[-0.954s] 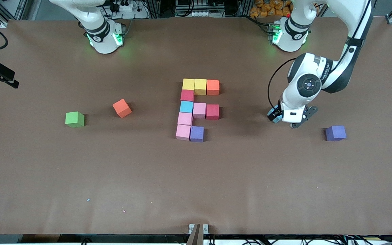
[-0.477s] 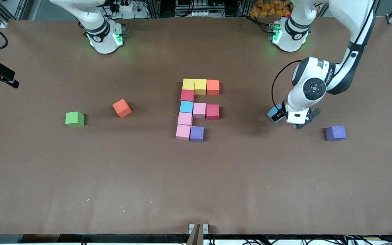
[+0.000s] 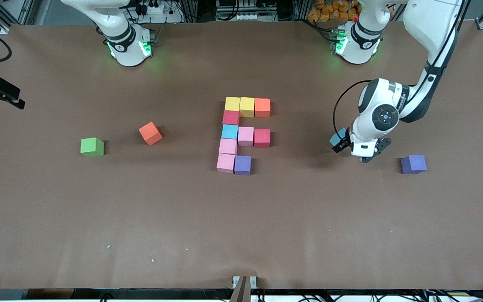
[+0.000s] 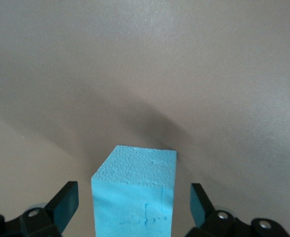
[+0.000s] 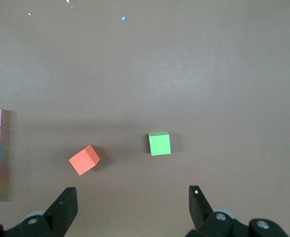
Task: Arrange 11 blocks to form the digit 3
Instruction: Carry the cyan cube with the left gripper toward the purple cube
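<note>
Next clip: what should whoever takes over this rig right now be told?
Left gripper: open, straddling the light blue cube toward the left arm's end of the table, not gripping it.
Right gripper: open, waiting high over the table.
Done: ten cubes of the digit 3 placed.
Left: that cube beside the figure's purple cube, finishing the nearest bar.

Even, bright overhead light on the brown table (image 3: 241,218); soft short shadows fall toward 3 o'clock of most of the cubes. Green LED glow at both arm bases. No glare. Left wrist view: light blue cube (image 4: 134,192) sharp, diffuse shadow at 12 o'clock.
</note>
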You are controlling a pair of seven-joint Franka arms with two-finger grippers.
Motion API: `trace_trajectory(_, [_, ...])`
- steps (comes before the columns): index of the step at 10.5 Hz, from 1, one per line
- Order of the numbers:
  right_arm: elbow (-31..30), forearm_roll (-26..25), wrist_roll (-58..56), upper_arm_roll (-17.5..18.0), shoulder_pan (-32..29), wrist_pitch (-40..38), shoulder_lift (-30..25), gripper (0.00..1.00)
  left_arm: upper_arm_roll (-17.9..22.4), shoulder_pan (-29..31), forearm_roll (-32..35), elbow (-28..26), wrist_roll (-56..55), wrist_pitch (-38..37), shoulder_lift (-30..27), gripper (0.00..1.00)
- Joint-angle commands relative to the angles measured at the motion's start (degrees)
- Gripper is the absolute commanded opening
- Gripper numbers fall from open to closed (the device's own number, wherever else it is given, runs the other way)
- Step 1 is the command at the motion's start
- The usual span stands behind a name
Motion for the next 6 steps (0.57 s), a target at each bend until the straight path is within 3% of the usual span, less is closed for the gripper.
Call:
trace_trajectory(1, [0.23,-0.11,-0.41,0.25,-0.11,-0.3,0.07,1.0,-0.49,0.5,-1.67,-0.28,0.79,0.71,0.3,1.0])
trace_trajectory(2, [0.23,-0.11,-0.41,0.25,-0.11,-0.3,0.07,1.0,-0.49,0.5,-1.67,-0.19,0.79,0.71,0.65,1.0])
trace_trajectory(3, [0.23,-0.11,-0.41,0.25,-0.11,-0.3,0.07,1.0,-0.49,0.15,-1.67,-0.1,0.53,0.71,1.09,0.81])
trace_trajectory(5, [0.23,-0.11,-0.41,0.33,-0.11,-0.3,0.07,1.0,-0.49,-0.02,-1.67,0.95,-0.26,0.53,1.0,0.28])
trace_trajectory(6, [0.15,-0.11,-0.41,0.25,0.24,-0.39,0.07,1.0,-0.58,-0.29,-1.67,2.35,-2.26,0.18,1.0,0.17])
